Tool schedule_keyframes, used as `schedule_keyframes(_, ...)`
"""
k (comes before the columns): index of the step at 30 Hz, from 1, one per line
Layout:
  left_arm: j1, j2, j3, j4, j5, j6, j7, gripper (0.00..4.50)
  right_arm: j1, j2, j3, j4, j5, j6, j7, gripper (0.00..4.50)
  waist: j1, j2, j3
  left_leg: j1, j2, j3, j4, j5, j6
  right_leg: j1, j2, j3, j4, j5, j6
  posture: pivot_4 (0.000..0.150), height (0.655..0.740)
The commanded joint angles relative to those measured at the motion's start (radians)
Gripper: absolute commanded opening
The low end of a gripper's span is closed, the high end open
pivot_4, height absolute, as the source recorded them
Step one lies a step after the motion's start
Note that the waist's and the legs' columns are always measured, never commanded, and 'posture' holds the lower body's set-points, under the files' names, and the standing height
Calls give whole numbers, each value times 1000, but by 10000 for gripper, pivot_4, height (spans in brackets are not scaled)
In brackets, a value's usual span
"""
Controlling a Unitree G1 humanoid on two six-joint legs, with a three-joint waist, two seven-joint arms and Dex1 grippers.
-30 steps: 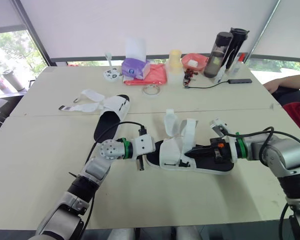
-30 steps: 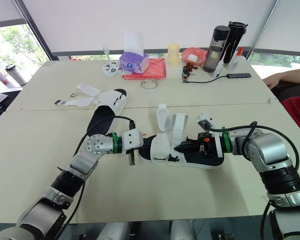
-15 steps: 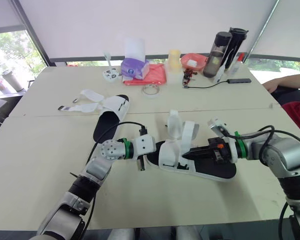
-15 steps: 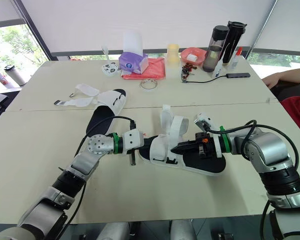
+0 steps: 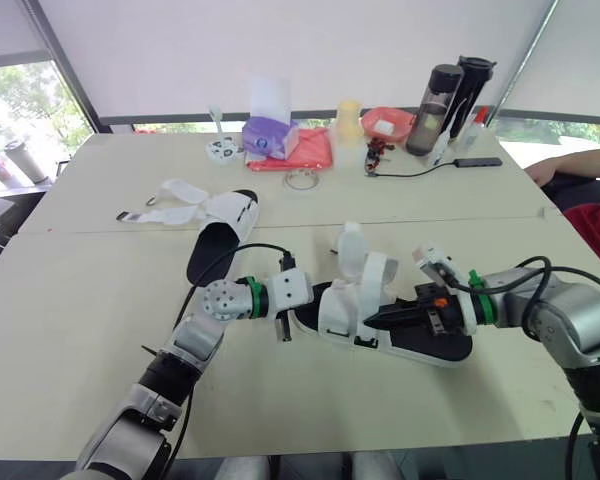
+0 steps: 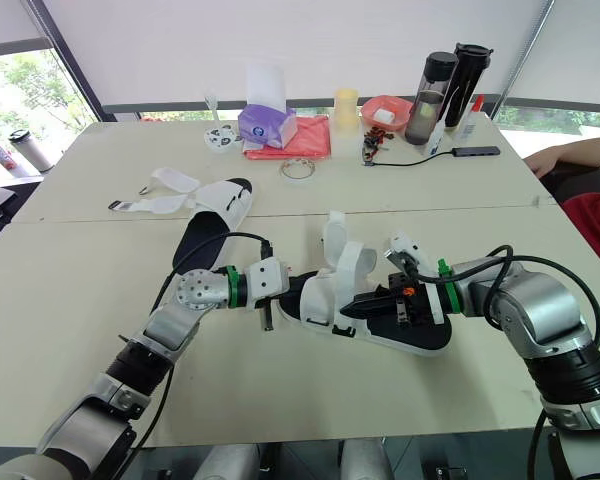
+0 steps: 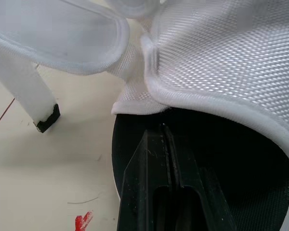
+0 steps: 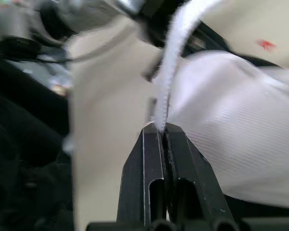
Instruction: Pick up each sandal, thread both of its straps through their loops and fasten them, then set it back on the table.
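The left gripper has its tips just short of the white upper of the held sandal, where the head views hardly show them. The left wrist view shows the two black fingers pressed together on the dark sole at the sandal's 9 o'clock end. The right gripper comes in from 3 o'clock and is pinched tight on the edge of a white strap that stands up off the sandal. Which loop that strap belongs to cannot be made out, and the surroundings in the right wrist view are too blurred to read.

The sandal sits low over the table, near its middle. Bare tabletop runs from it toward 6 o'clock as far as the near edge. A seam crosses the table just beyond, at 12 o'clock.

The second sandal lies at about 10 o'clock — straps splayed open, well apart from the held one.

Along the far edge stand a purple tissue box with a tissue poking up, a red bowl holding something white, and two dark bottles. A person's arm is cut off at the 3 o'clock edge.
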Motion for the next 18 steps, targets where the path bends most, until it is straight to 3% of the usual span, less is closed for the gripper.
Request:
schedule_keyframes(1, 24, 3, -23, 22, 18, 18, -10, 0, 28, 13, 48, -4, -39, 0, -38, 117, 1, 0, 0, 0, 0, 0, 0, 0, 0, 0, 0, 0, 0, 0, 0, 1500, 7400)
schedule_keyframes(18, 23, -9, -23, 34, 16, 19, -14, 0, 83, 39, -118, -127, 116, 16, -60, 117, -1, 0, 0, 0, 0, 0, 0, 0, 1, 0, 0, 0, 0, 0, 0, 1500, 7400)
